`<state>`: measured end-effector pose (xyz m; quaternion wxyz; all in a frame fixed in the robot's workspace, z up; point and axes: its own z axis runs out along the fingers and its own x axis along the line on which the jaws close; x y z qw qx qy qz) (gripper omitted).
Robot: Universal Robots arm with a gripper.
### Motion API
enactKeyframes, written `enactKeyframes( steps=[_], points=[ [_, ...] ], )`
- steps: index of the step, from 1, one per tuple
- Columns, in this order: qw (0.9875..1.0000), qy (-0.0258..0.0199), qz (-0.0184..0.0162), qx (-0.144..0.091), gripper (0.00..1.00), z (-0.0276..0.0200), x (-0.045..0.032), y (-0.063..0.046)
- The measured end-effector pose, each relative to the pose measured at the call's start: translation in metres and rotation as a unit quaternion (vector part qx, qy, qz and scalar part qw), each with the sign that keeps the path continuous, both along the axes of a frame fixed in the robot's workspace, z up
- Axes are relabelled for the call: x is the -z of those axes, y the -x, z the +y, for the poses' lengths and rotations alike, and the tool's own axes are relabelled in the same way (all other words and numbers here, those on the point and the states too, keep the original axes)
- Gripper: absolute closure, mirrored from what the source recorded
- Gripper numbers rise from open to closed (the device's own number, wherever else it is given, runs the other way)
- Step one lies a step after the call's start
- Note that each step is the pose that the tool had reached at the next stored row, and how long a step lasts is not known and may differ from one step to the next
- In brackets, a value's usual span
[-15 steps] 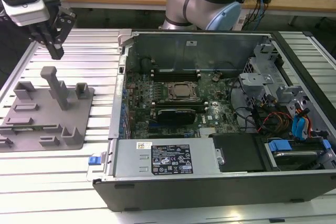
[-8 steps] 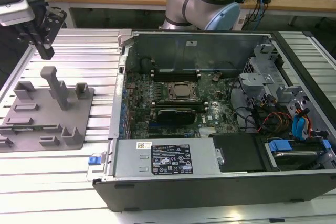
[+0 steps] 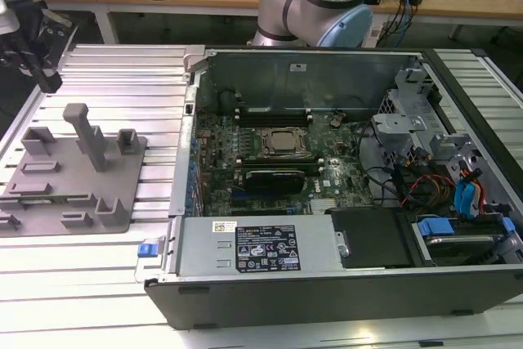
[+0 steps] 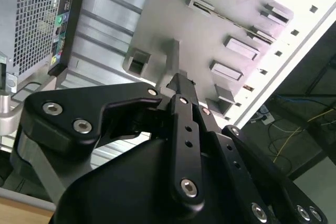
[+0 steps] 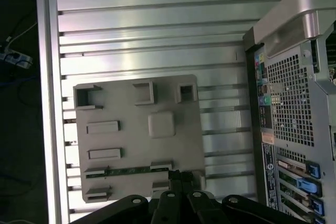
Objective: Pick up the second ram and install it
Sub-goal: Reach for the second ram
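The second ram [image 5: 128, 170] is a thin green stick lying flat along a slot of the grey slotted tray [image 5: 173, 145]. In the exterior view the ram [image 3: 37, 199] shows near the front edge of the tray [image 3: 122, 202], on that view's left. My black gripper [image 3: 51, 81] hangs well above the table behind the tray, apart from it. In both wrist views its fingers [image 4: 181, 85] meet at the tips with nothing between them. In the first wrist view the gripper [image 5: 181, 176] sits over the tray's edge just beside the ram.
The open computer case [image 3: 327, 284] lies on the exterior view's right, with its motherboard [image 3: 278, 149] exposed, cables and blue drive parts [image 3: 462, 202] at the far side. The tray's upright post [image 3: 88, 132] rises from the tray itself, which lies on the ribbed aluminium table [image 3: 122, 79]. The case's rear panel [image 5: 294, 124] borders the tray.
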<state>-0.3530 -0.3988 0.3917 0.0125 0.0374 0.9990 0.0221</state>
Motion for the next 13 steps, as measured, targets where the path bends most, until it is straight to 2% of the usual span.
enactKeyframes(
  steps=[4,7,11,13],
  points=[
    [1.0,0.0,0.0,0.0,0.92,-0.0001,0.0008,0.018],
    [1.0,0.0,0.0,0.0,0.92,-0.0021,0.0044,0.033],
    [1.0,0.0,0.0,0.0,0.92,-0.0058,0.0084,0.038],
    [1.0,0.0,0.0001,0.0,0.92,-0.01,0.0121,0.04]
  ],
)
